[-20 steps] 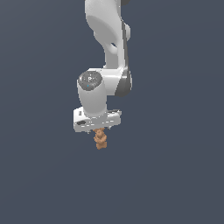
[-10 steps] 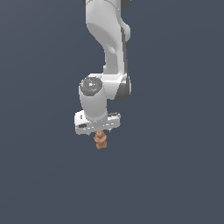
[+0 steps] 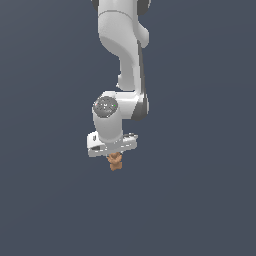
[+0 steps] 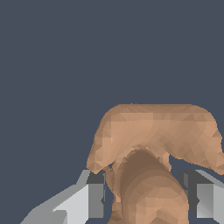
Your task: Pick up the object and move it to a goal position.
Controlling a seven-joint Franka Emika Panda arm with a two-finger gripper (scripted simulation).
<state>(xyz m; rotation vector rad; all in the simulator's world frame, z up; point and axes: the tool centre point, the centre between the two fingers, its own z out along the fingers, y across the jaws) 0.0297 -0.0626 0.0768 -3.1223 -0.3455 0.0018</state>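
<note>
The gripper (image 3: 115,159) is around but has not yet grasped the orange-brown teddy-bear figurine (image 3: 115,162), which sits just below the white hand in the exterior view. In the wrist view the fingers (image 4: 94,200) sit on either side of the bear (image 4: 153,148) but do not yet press its body between them. No goal marker shows and no desk surface can be told apart from the plain dark backdrop. The carry has not begun; I judge it goes best with steady, smooth travel and constant squeeze, since the bear's rounded body could twist or slip between the flat pads
</note>
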